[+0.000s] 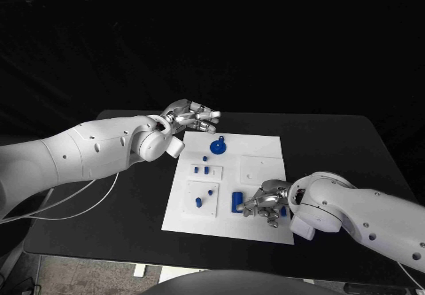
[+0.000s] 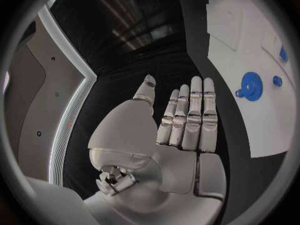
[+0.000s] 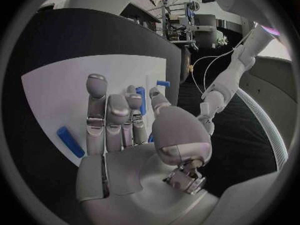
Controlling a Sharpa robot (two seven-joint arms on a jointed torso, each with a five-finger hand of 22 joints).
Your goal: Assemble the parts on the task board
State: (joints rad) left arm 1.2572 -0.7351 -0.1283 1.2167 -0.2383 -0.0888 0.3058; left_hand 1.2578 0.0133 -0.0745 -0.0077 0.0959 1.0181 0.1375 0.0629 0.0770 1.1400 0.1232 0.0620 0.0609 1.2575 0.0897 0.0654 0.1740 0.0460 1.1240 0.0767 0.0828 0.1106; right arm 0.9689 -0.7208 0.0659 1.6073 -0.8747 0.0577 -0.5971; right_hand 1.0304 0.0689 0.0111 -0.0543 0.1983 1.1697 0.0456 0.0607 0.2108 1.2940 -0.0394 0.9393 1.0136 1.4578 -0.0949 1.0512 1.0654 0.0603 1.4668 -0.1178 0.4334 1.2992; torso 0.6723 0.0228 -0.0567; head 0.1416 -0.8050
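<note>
Parts point(image 1: 237, 201): small, hard, light, likely slippery; pinch by the sides.
Left hand point(image 1: 190, 117): loose, holding nothing.
Right hand point(image 1: 262, 203): above the board point(image 1: 266, 153); grip unclear.

A robotics lab or test cell. A black bench point(image 1: 336, 132) stands against a black backdrop, carrying a white task board point(image 1: 266, 150) with small blue parts point(image 1: 217, 146). White cables point(image 1: 84, 196) trail from the arm across the bench. In the right wrist view, metal equipment racks point(image 3: 187, 15) with hanging wires stand behind the bench.
</note>
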